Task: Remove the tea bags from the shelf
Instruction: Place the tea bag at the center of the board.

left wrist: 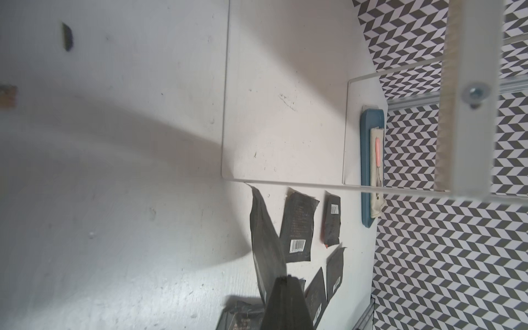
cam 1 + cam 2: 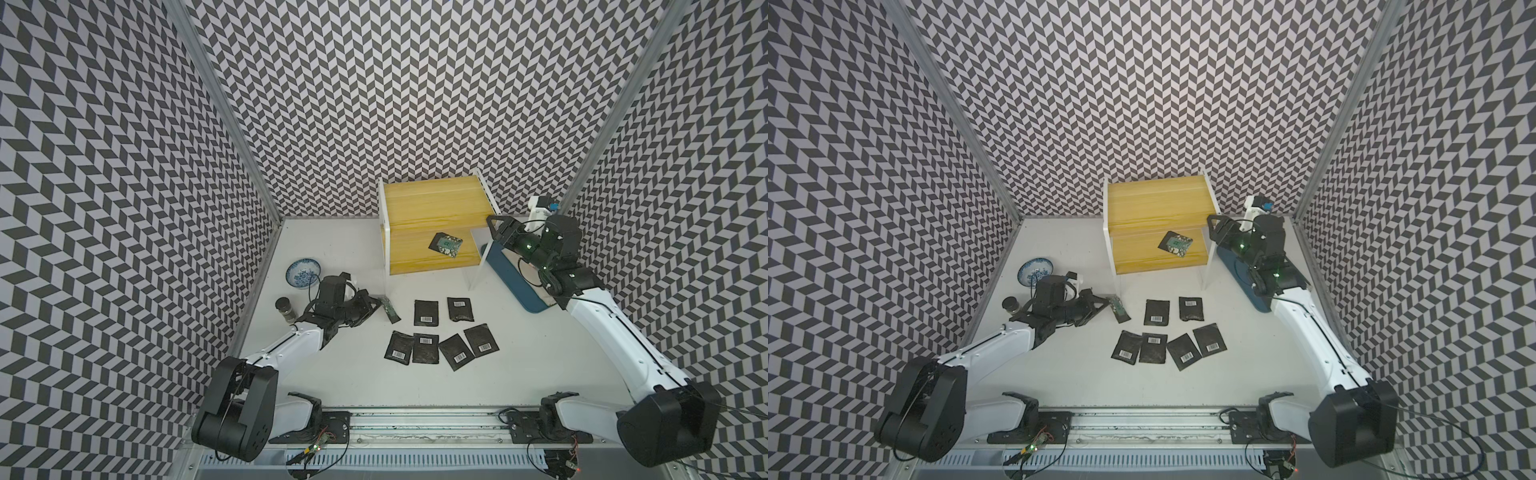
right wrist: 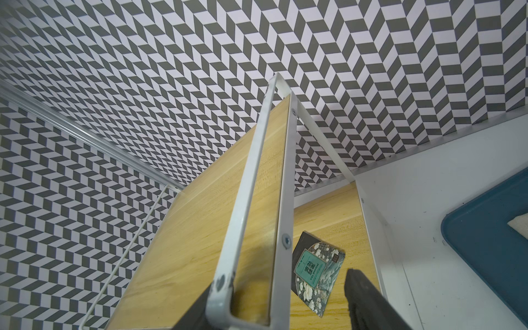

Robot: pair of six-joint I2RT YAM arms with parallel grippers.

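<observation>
On table [image 2: 540, 374]: six bags [image 2: 426, 312]. Pinched in left gripper [image 2: 376, 302]: seventh bag [image 2: 390, 311]. Remaining on shelf [image 2: 432, 199]: green bag [image 2: 446, 244]. Right gripper [image 2: 493, 227]: spread, straddling shelf frame.

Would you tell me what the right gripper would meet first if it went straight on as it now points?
Probably the shelf's white side frame, which stands between the right gripper's open jaws in the wrist view. The green-faced tea bag lies beyond, on the lower board; depth is unclear.
</observation>
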